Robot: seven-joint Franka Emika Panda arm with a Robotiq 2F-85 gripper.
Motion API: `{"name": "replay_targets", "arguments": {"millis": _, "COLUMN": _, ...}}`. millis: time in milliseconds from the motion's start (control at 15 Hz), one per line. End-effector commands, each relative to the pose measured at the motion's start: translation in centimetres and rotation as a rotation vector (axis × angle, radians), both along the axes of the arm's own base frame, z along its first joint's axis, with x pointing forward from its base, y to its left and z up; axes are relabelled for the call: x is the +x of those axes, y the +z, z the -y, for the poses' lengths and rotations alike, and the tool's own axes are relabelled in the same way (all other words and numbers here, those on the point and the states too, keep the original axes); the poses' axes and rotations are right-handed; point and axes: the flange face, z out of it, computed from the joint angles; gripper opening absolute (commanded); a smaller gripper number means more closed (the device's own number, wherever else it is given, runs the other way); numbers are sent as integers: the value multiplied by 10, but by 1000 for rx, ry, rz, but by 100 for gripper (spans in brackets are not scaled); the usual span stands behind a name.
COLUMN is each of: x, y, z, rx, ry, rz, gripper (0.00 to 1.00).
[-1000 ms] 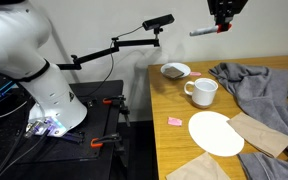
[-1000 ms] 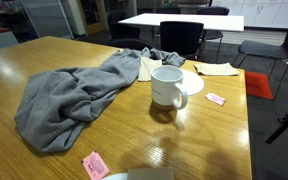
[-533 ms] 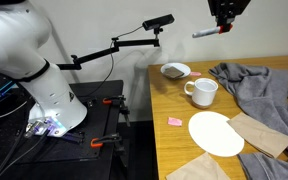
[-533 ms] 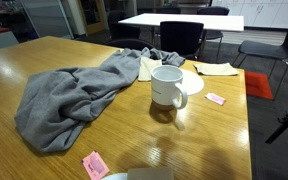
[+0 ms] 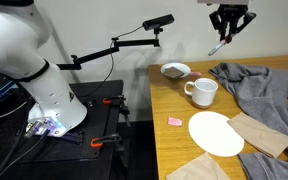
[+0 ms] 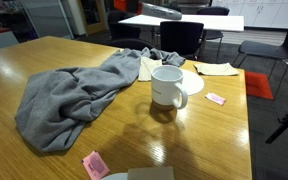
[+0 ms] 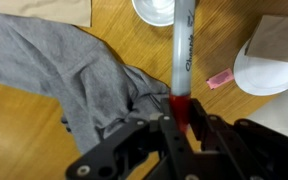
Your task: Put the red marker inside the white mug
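My gripper [image 5: 228,20] hangs high above the table's far end, shut on the red marker [image 5: 218,45], which slants downward from the jaws. In the wrist view the marker [image 7: 181,50] is pale grey with lettering, and its red end sits between the jaws [image 7: 177,118]. The white mug [image 5: 204,92] stands upright on the wooden table with its handle to the side, well below the gripper. It also shows in an exterior view [image 6: 168,88] and, rim only, at the top of the wrist view [image 7: 156,9].
A grey cloth [image 5: 264,85] lies crumpled beside the mug. A small dish with brown contents [image 5: 175,70], a large white plate [image 5: 215,133], brown napkins [image 5: 261,132] and a pink square [image 5: 174,121] are on the table. A camera boom [image 5: 124,42] reaches over the table edge.
The gripper has turned: the marker pointed sideways before and now slants downward. The gripper has shifted slightly. The mug and the other things have not moved.
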Motion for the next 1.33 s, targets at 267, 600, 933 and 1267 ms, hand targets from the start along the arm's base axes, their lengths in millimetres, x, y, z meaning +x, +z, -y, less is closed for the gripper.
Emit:
{"name": "replay_targets", "arguments": {"millis": 267, "x": 9, "y": -1, "z": -3, "rx": 200, "ry": 326, "rz": 149, "gripper": 6}}
{"name": "replay_targets", "arguments": {"millis": 600, "x": 7, "y": 6, "z": 4, "rx": 344, "ry": 537, "rz": 262, "gripper": 6}}
{"name": "replay_targets", "arguments": {"millis": 933, "x": -2, "y": 2, "z": 27, "rx": 508, "ry": 692, "rz": 362, "gripper": 6}}
{"name": "replay_targets", "arguments": {"millis": 1267, "x": -15, "y": -2, "z": 52, "rx": 641, "ry": 758, "rz": 381, "gripper": 6}}
